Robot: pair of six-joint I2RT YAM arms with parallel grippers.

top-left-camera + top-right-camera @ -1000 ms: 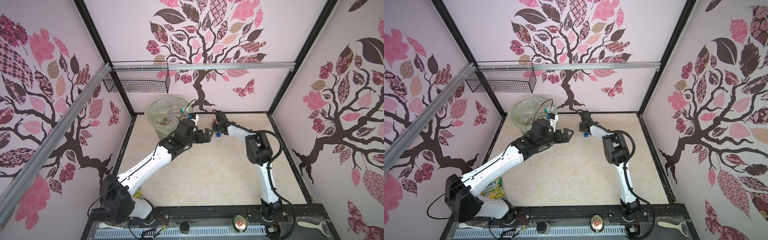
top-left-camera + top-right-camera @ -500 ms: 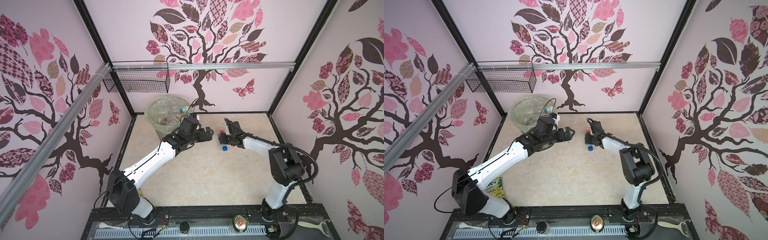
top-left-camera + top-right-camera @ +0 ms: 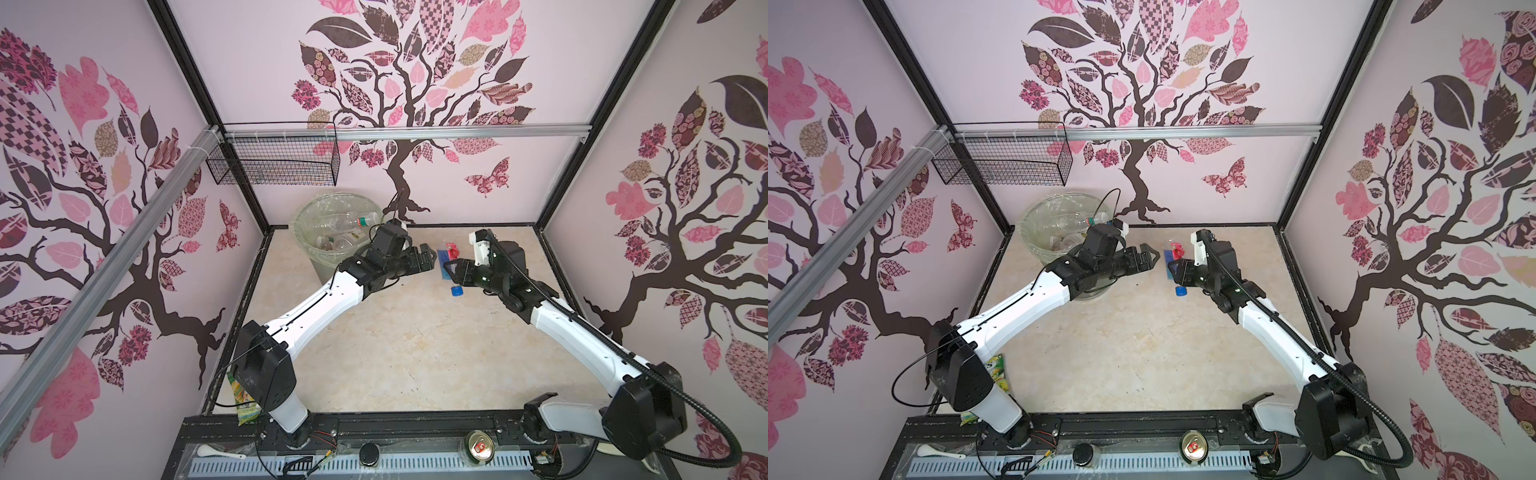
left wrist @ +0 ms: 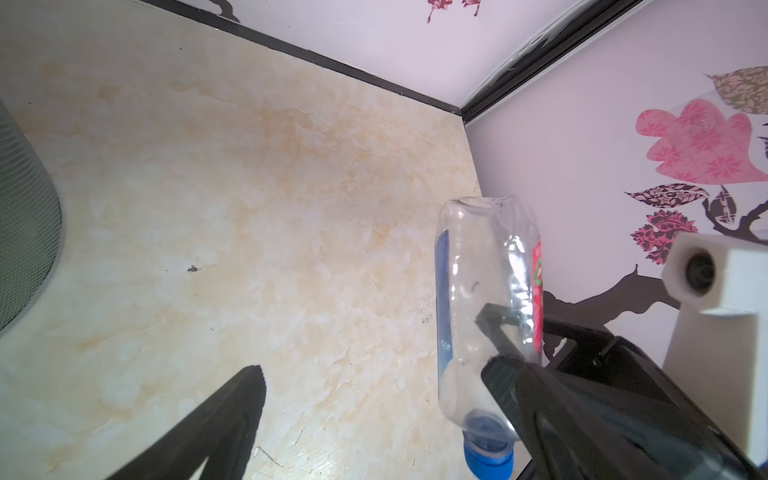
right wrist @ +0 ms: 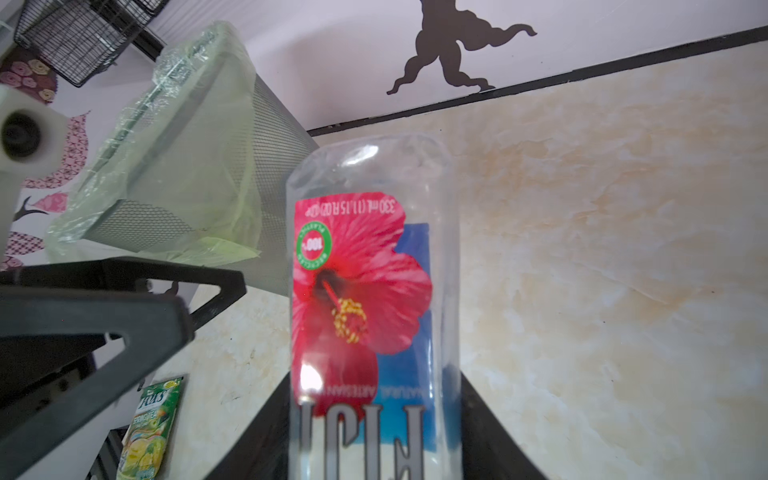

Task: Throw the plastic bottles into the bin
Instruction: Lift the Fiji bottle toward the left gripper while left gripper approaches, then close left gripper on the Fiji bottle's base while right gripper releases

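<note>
My right pincer (image 3: 451, 267) grips a clear plastic bottle with a red hibiscus label and blue cap (image 5: 365, 291) above the beige marbled tabletop (image 3: 395, 353), near the middle of its far edge. My left pincer (image 3: 430, 258) (jaws spread wide, empty) faces it, just beside. The pale grey-green lined bin (image 3: 322, 268) stands at the far-left corner, with clear bottles (image 3: 345, 220) inside.

In both top views, 1 black wire mesh basket (image 3: 272, 162) hangs from an aluminium rail (image 3: 457, 132), upper left of centre. The beige marble-pattern tabletop (image 3: 395, 353) fills the middle. 1 green and yellow drink sachet (image 3: 246, 401) lies at its lower-left corner. Along the bottom edge, well apart, sit 1 white spoon (image 3: 216, 452), 1 black round cap (image 3: 368, 453) and 1 metal can with a red tab (image 3: 478, 448).
</note>
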